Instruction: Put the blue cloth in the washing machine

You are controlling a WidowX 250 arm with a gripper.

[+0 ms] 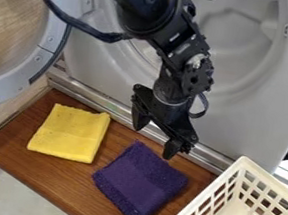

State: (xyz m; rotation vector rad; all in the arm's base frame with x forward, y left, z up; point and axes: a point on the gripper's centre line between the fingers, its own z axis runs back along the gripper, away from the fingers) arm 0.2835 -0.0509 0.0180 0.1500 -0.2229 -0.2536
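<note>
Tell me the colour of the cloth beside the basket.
The cloth is dark purple, best seen in the camera view.

Place: laundry area | 1 washing machine, round door open | 1 basket

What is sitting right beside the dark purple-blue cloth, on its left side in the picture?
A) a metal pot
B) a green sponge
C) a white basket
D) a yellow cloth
D: a folded yellow cloth lies on the wooden board, just left of the dark purple-blue cloth.
</note>
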